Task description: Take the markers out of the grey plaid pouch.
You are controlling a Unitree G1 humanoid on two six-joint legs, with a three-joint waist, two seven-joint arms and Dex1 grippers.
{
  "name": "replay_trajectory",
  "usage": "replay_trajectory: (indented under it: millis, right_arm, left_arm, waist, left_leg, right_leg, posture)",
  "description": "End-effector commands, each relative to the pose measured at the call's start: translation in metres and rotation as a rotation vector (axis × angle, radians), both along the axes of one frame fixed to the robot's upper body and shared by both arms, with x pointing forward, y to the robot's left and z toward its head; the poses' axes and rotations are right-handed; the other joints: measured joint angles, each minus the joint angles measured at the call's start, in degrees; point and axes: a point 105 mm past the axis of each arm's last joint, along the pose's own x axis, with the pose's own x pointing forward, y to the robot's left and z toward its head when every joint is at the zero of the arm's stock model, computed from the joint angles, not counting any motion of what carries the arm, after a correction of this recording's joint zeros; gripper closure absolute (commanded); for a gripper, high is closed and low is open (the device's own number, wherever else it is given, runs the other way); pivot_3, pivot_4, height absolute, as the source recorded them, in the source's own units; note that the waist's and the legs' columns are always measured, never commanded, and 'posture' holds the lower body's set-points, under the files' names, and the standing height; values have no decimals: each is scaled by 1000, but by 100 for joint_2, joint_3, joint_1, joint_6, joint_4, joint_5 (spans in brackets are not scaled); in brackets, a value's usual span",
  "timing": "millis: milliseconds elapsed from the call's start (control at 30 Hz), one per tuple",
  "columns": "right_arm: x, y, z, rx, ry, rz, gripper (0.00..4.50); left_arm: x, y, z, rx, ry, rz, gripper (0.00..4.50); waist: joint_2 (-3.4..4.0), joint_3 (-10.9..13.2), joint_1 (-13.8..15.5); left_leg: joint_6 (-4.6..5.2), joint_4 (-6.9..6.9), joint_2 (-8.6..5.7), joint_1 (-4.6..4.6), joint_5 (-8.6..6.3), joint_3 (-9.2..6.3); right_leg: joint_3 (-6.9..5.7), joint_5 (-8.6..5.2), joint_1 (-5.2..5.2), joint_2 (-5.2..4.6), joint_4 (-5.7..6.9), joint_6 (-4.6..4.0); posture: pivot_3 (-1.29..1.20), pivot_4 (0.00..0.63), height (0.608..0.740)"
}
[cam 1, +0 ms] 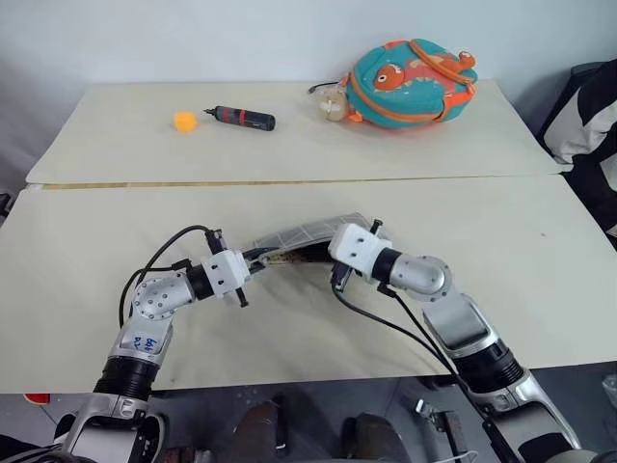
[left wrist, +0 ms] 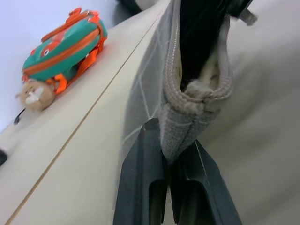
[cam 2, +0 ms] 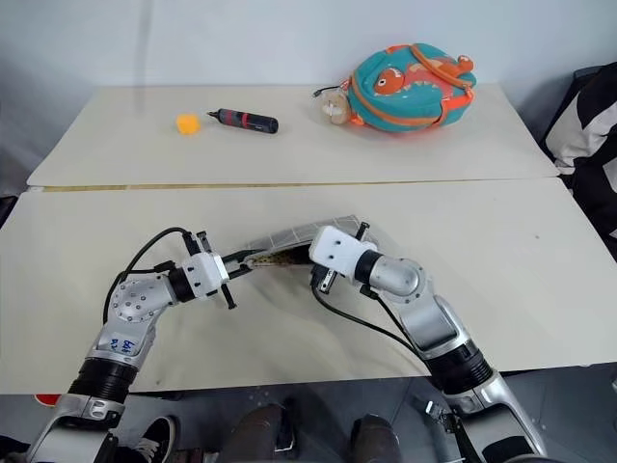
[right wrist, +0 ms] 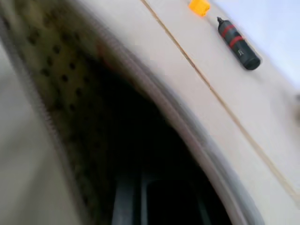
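1. Nearest, the left claw (cam 1: pixel 247 275) is clamped tight on one end of the flat grey plaid fabric pouch with thin white grid lines (cam 1: pixel 307 234); the left wrist view shows its two black fingers (left wrist: pixel 143 178) pinching the pouch's stitched end seam beside the zipper.
2. Held so, the pouch is lifted off the pale beige desk (cam 1: pixel 87 309) and spans between the two arms near the desk's front middle, its zipper mouth gaping.
3. At the pouch's other end, the right claw (cam 1: pixel 334 262) reaches into the open mouth; its fingers are drawn fully together, and whether they grip anything inside cannot be told.
4. Inside, the right wrist view shows a pale lining with dark dots (right wrist: pixel 56 65) and a dark hollow; no marker can be made out there.
5. Farther back, past the seam between the two desk tops, a small orange cube-like object (cam 1: pixel 184 121) lies near a thick black-and-red pen-shaped tool (cam 1: pixel 245 118).
6. Farthest, to the right, a teal-and-orange fish-patterned backpack (cam 1: pixel 410 82) rests against the back edge, a small beige plush charm (cam 1: pixel 333 102) touching its left side.
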Motion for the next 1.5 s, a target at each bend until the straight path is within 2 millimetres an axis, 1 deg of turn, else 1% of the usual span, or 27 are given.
replay_trajectory:
  millis: [33,67,167,267,300,367,533,667,800,967,1067,1100,1133,1167,1200,1233,1300,1367,1433,1500]
  right_arm:
    - [0,8,1,-189,-199,45,4462]
    - [4,8,0,-233,-237,36,4462]
    - [12,5,3,-208,-251,-12,4462]
    - [13,0,5,-177,-215,-21,3864]
    - [13,-1,5,-168,-212,-20,3579]
    - [13,-3,5,-160,-204,-22,2821]
    - [14,-6,13,-130,-217,-31,1123]
    - [14,-4,15,-123,-222,-35,20]
    - [14,-4,9,-168,-214,-31,20]
    - [11,-5,7,-146,-174,-25,20]
    - [10,-5,11,-118,-173,-22,655]
    - [10,-5,12,-115,-181,-22,975]
    - [9,-5,13,-124,-191,-17,1411]
    - [9,-4,13,-129,-198,-16,1622]
    - [9,-4,14,-122,-205,-20,2120]
    - [9,-3,13,-120,-192,-19,2247]
    - [7,4,13,-109,-183,-1,2247]
    - [4,10,14,-141,-208,18,2247]
    - [6,14,13,-163,-228,15,2247]
    - [11,16,8,-215,-245,-1,2247]
  left_arm:
    - [-5,-12,15,-38,-48,-36,4500]
    - [-6,-14,16,-36,-48,-44,4500]
    - [-7,-17,16,-22,-47,-57,4500]
    - [-7,-15,14,-14,-38,-53,4500]
    - [-6,-14,14,-19,-32,-49,4500]
    - [-6,-14,13,-23,-25,-43,4500]
    - [-7,-12,6,-8,-3,-38,4500]
    - [-5,-10,6,-8,2,-34,4500]
    - [-3,-9,8,-10,0,-32,4500]
    - [-4,-11,7,-11,7,-39,4500]
    - [-4,-11,7,-13,11,-39,4500]
    - [-4,-11,7,-15,12,-39,4500]
    - [-4,-11,7,-18,14,-39,4500]
    - [-4,-12,7,-25,18,-39,4500]
    - [-4,-12,7,-30,21,-40,4500]
    - [-5,-13,7,-33,24,-44,4500]
    - [-6,-18,8,-53,40,-56,4500]
    - [-8,-22,9,-72,57,-69,4500]
    - [-10,-26,10,-92,74,-87,4500]
    - [-13,-32,10,-94,86,-109,4500]
  waist:
    - [0,0,-9]
    - [0,0,-13]
    - [0,0,-17]
    - [0,0,-16]
    - [0,0,-13]
    - [0,0,-7]
    - [0,0,-6]
    - [0,0,-4]
    - [0,0,-3]
    - [0,0,-2]
    - [0,0,3]
    - [0,0,3]
    - [0,0,2]
    - [0,0,1]
    - [0,0,1]
    - [0,0,1]
    - [0,0,0]
    - [0,0,1]
    - [0,0,-1]
    - [0,0,-4]
  left_leg:
    - [0,0,0,0,0,2]
    - [0,0,0,0,0,2]
    - [-3,0,1,0,3,1]
    - [-2,0,0,0,4,0]
    - [-2,0,0,-1,4,0]
    - [-1,1,0,0,5,0]
    - [-1,1,0,0,5,0]
    - [-1,1,0,0,5,0]
    - [-1,1,0,0,5,0]
    - [-1,1,0,0,5,-1]
    - [-1,1,0,0,5,0]
    - [-1,1,0,0,5,-1]
    - [-1,1,0,0,5,0]
    - [-1,2,0,0,5,0]
    - [0,2,0,0,5,-1]
    - [-1,2,0,1,5,0]
    - [-1,2,0,0,5,0]
    - [0,2,0,0,5,0]
    - [0,3,0,0,5,0]
    - [-1,4,0,0,5,-1]
  right_leg:
    - [2,0,-3,0,2,0]
    - [2,0,-2,0,2,0]
    - [1,0,-2,0,7,0]
    - [1,0,1,1,6,0]
    - [1,0,1,1,6,0]
    - [1,0,2,1,5,0]
    - [1,0,2,1,6,0]
    - [1,0,1,1,7,0]
    - [1,0,1,1,7,0]
    - [1,0,2,1,7,0]
    - [1,0,2,1,7,0]
    - [1,0,2,1,7,0]
    - [1,0,1,1,7,0]
    - [2,0,1,2,8,0]
    - [1,0,1,2,9,0]
    - [1,0,1,1,9,0]
    - [1,0,1,2,10,-1]
    - [2,0,1,2,10,0]
    - [2,0,1,2,10,0]
    - [2,0,1,2,11,0]
  posture:
    - [0,150,740]
    - [0,150,740]
    - [0,150,740]
    - [0,150,740]
    - [0,150,740]
    - [0,150,740]
    - [0,150,740]
    - [0,150,740]
    - [0,150,740]
    - [0,150,740]
    - [0,150,740]
    - [0,150,740]
    - [0,150,740]
    - [0,150,740]
    - [0,150,740]
    - [0,150,740]
    - [0,150,740]
    - [0,150,740]
    - [0,150,740]
    - [0,150,740]
